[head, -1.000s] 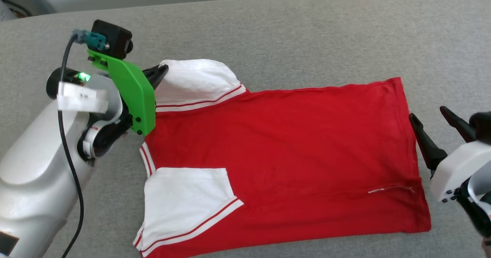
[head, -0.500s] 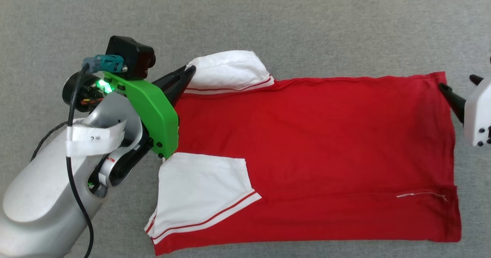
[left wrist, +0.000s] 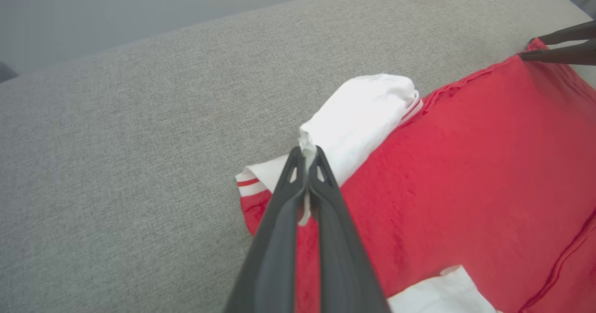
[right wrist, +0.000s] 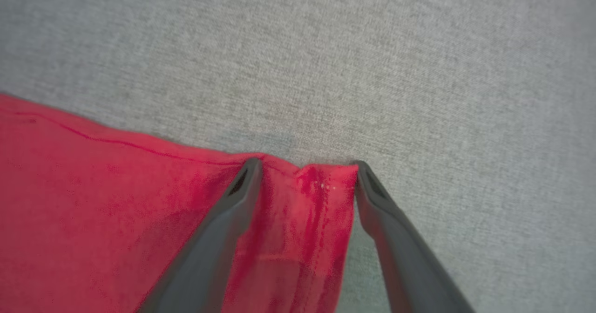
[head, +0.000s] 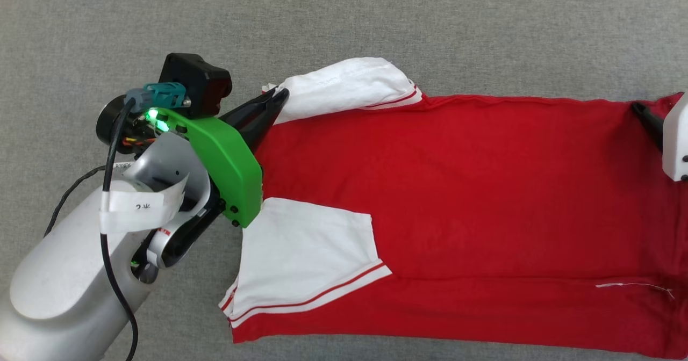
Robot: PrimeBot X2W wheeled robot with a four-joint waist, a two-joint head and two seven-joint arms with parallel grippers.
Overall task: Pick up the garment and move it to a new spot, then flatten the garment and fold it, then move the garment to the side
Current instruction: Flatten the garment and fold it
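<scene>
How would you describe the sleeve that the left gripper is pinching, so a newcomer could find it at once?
On the grey cloth surface lies the red garment, spread out. Its far white sleeve is bunched up, its edge nipped by the shut left gripper; the near sleeve lies flat on the red, untouched.

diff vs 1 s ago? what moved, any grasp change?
Head camera tilted, so the whole picture shifted. Right gripper went from beside the middle of the hem to the far hem corner of the garment; its open fingers now straddle that corner, not closed. Unchanged: left gripper stays shut on the far white sleeve; garment lies spread on the grey surface.
</scene>
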